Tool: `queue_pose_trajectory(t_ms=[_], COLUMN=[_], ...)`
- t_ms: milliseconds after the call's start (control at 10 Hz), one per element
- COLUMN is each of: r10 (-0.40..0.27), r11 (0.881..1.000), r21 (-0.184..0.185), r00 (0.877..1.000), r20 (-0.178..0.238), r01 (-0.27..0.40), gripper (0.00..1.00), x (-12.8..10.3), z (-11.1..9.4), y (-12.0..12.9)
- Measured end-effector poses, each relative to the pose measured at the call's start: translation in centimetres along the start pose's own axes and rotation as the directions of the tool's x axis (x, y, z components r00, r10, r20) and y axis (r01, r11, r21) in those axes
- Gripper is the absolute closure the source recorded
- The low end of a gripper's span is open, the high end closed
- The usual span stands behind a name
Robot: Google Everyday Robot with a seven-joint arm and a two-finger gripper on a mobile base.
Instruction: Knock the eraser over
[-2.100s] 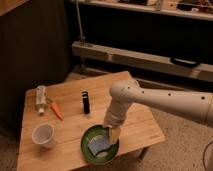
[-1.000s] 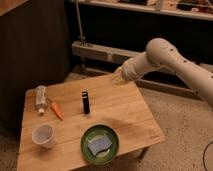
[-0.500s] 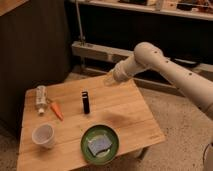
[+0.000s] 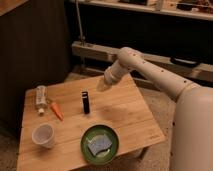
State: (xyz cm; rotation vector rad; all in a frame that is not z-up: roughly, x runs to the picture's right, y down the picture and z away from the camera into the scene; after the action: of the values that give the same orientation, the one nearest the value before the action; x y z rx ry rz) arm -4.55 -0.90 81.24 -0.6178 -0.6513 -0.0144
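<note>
The eraser (image 4: pixel 86 102) is a slim black block that stands upright near the middle of the wooden table (image 4: pixel 127 117). My gripper (image 4: pixel 102 86) hangs at the end of the white arm, above the table's back part, a little to the right of and behind the eraser, apart from it.
A white cup (image 4: pixel 43 135) stands at the front left. A green plate (image 4: pixel 86 148) holds a blue-grey sponge (image 4: pixel 99 145) at the front. An orange carrot (image 4: pixel 56 110) and a small lying bottle (image 4: pixel 41 97) are at the left. A metal shelf rail (image 4: pixel 90 51) runs behind the table.
The arm has swung from above the green plate to the back of the table and then leftward and down toward the eraser. The eraser has stayed upright.
</note>
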Motion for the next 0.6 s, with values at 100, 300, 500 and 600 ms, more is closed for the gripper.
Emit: queue_pose_trajectory(t_ms=[100, 300, 500, 600], r10=[-0.017, -0.051, -0.077, -0.074], r11=[1.000, 0.996, 0.989, 0.986], r21=[-0.020, -0.072, -0.129, -0.153], r00=[1.000, 0.999, 0.995, 0.994], r20=[-0.006, -0.019, -0.060, -0.079], r01=[0.017, 0.050, 0.069, 0.061], gripper=[1.00, 1.00, 1.00, 1.00], x=[-1.0, -2.8, -3.9, -4.2], z=[1.0, 3.1, 4.6, 5.4], y=[-0.6, -1.0, 0.2, 1.3])
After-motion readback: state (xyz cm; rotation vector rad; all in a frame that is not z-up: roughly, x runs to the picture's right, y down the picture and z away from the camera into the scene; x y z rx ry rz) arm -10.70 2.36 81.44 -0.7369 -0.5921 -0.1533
